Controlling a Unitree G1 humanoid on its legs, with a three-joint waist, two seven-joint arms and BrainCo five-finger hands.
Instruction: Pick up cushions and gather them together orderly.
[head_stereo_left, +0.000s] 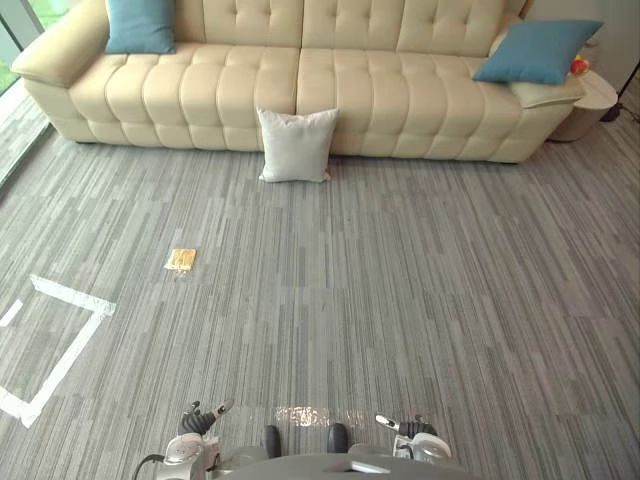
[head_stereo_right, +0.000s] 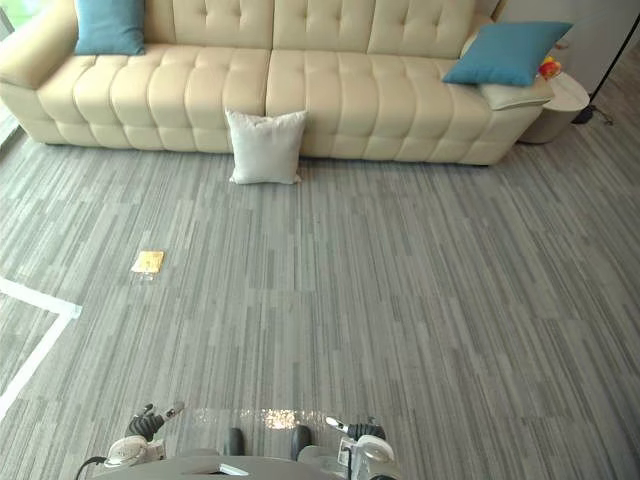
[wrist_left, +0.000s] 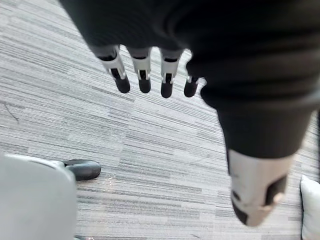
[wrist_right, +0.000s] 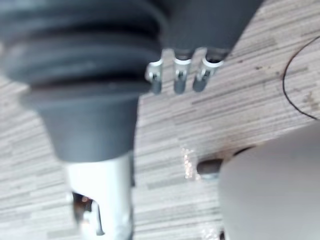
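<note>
White cushion leans against sofa, far from left robot hand.

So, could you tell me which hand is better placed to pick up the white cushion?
Left, marginally. The white cushion leans against the sofa far ahead, slightly left of centre; the left hand and right hand both hang open and empty.

A long cream tufted leather sofa faces me across the grey striped carpet. To my left a small flat yellow packet lies near white tape lines. A round white side table sits by the sofa's right end.
</note>
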